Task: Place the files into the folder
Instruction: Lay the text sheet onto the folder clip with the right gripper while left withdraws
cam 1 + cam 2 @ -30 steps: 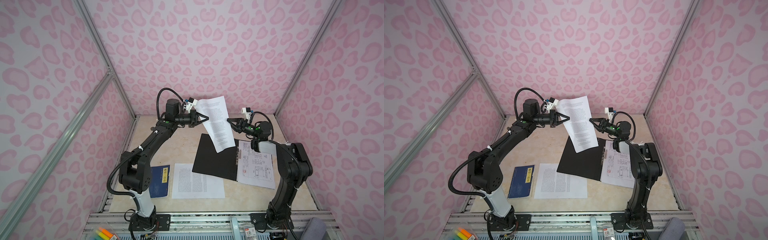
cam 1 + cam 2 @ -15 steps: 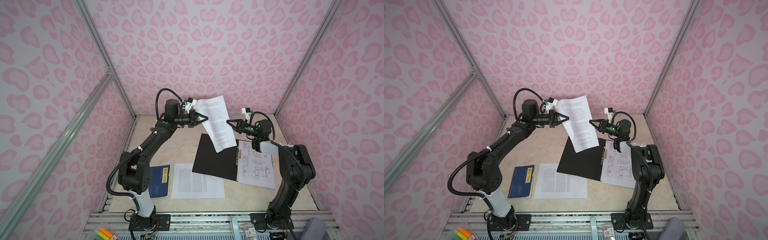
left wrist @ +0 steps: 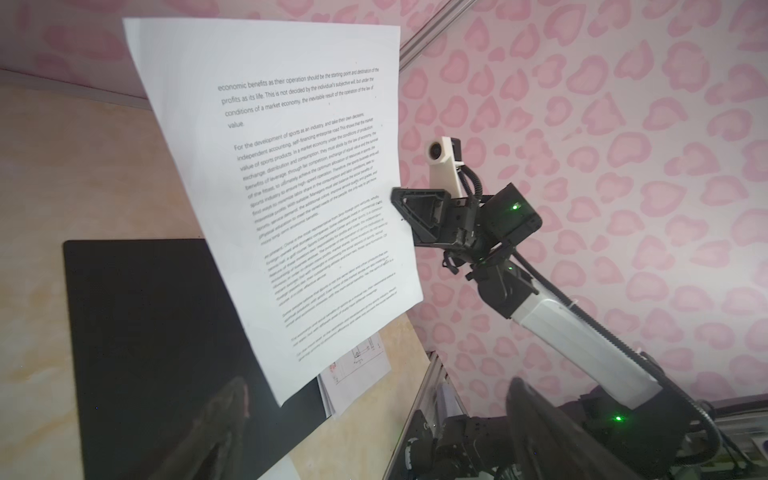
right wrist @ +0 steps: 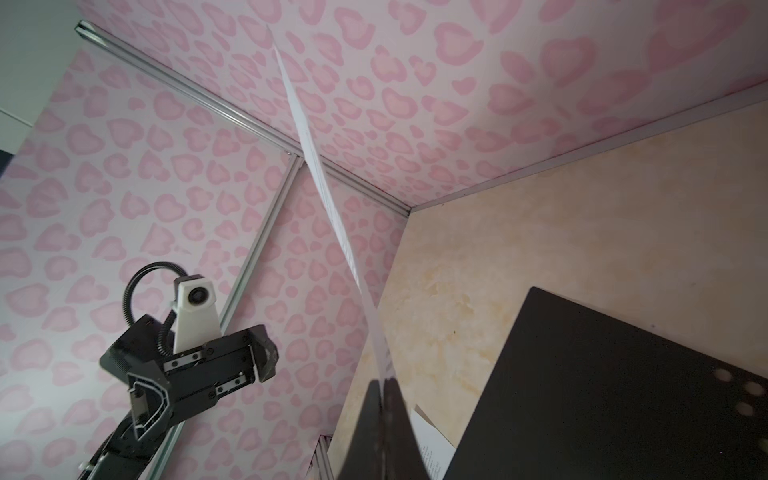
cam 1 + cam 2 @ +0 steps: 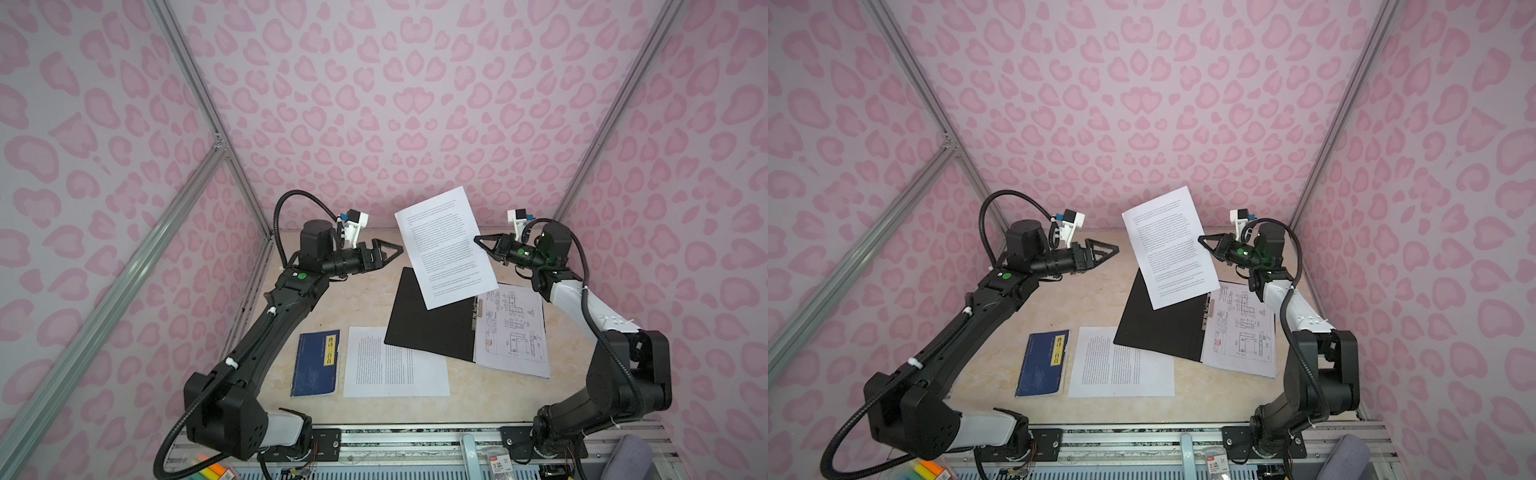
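This is a robotics lab test cell. The beige stone-look tabletop [image 5: 357, 303] is boxed in on three sides by walls [image 5: 374, 104] covered in pink blotches (a printed backdrop), set in aluminium framing [image 5: 195, 93]. Along the tabletop's near edge runs a metal mounting rail [image 5: 415, 436]. Bolted to it are the black left arm [image 5: 266, 332] and right arm [image 5: 623, 374], their cables exposed. Just beyond that rail lie what may be highlighter pens [image 5: 214, 471], half cut off.

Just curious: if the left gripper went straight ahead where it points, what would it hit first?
The left gripper would likely meet the raised paper sheet held by the right gripper.
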